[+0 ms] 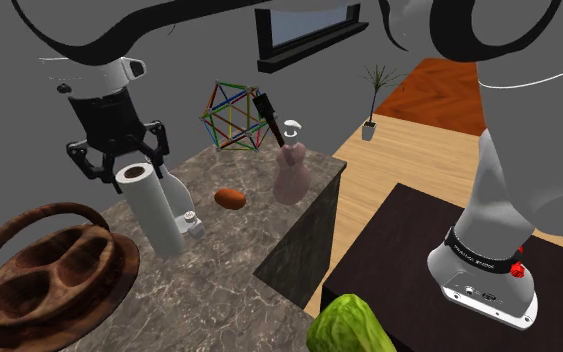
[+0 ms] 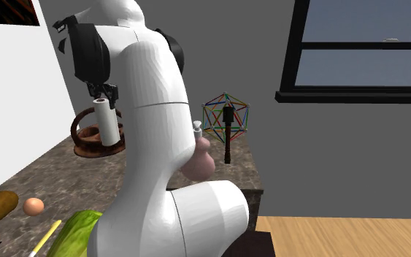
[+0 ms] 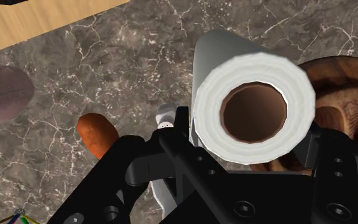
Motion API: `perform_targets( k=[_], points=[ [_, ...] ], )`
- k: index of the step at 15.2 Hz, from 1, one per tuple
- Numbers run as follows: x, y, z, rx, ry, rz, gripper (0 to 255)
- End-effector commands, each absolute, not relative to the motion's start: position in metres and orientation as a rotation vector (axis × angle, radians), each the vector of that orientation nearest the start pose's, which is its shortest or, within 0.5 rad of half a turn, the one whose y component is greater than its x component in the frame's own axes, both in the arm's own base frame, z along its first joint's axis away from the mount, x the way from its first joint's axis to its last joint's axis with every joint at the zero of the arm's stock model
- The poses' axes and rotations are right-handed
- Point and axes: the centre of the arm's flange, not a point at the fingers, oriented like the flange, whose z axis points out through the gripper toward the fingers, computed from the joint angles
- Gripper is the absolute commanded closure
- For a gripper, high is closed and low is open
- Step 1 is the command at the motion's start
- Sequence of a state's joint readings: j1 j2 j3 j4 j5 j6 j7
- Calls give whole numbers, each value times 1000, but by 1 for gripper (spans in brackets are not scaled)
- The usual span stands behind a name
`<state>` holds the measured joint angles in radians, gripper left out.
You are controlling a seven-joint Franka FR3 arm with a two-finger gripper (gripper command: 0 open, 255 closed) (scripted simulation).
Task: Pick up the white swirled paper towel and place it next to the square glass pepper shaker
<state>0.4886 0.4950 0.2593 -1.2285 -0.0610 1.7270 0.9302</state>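
Observation:
The white paper towel roll (image 1: 153, 212) stands upright, and my gripper (image 1: 129, 165) is shut on its upper end from above. In the wrist view its brown core and white rim (image 3: 252, 109) sit between my two fingers (image 3: 182, 127), which press on its sides. The glass pepper shaker (image 1: 184, 213) with a silver cap (image 3: 165, 118) stands on the marble counter just behind the roll, close beside it. From the second exterior view the roll (image 2: 107, 121) hangs under the gripper (image 2: 103, 95) in front of the wooden bowl. I cannot tell whether the roll's lower end touches the counter.
A carved wooden bowl (image 1: 49, 265) sits beside the roll, near the counter's end. A brown oval thing (image 1: 231, 198), a pink dispenser bottle (image 1: 291, 172), a black grinder (image 1: 267, 112) and a coloured wire ball (image 1: 231, 116) stand further along. A green cabbage (image 1: 354, 325) lies by the stand.

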Motion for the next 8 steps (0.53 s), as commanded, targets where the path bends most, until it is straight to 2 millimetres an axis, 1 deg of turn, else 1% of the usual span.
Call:
perform_targets(
  k=[1, 8],
  points=[
    [545, 444, 485, -3069, 316, 50, 255],
    [545, 444, 448, -3069, 316, 50, 255]
  ],
)
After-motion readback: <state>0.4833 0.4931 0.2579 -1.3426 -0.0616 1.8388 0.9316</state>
